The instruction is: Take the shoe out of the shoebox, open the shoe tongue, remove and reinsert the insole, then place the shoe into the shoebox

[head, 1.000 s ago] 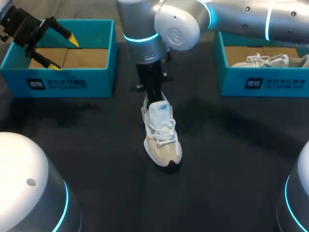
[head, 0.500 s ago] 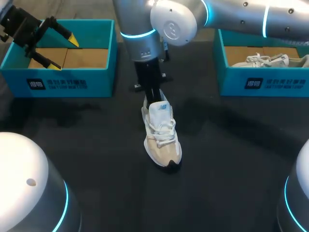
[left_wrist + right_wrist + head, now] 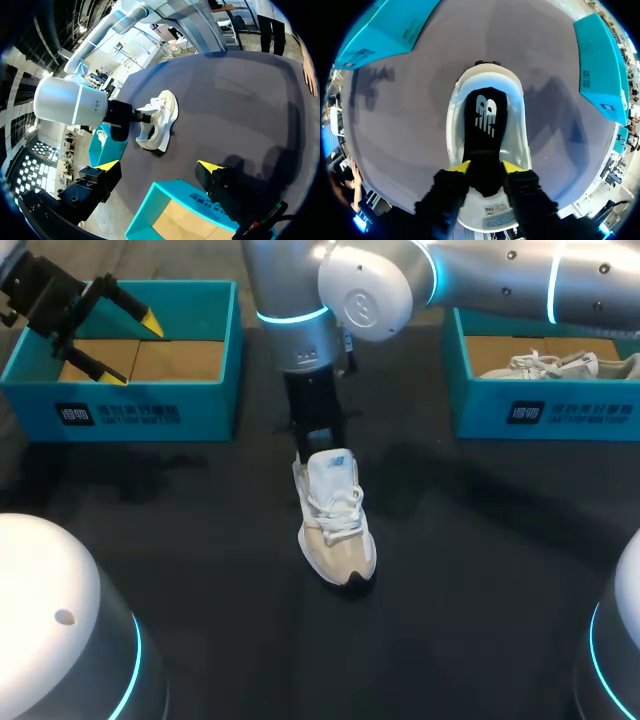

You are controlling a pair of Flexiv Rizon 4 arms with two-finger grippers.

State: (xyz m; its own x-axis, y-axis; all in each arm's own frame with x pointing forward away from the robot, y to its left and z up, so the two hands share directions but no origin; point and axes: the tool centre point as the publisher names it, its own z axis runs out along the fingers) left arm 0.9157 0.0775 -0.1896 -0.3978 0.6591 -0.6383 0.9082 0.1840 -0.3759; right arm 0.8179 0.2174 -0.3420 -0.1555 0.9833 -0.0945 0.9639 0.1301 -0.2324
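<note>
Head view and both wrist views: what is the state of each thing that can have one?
shoe: upright on the table.
insole: inside the shoe.
right gripper: partly open at the insole.
left gripper: open, empty, over the left shoebox.
left shoebox: open, empty.
right shoebox: open, holds a second shoe.

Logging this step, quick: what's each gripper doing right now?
Left gripper: open, holding nothing.
Right gripper: partly open at the black insole.
</note>
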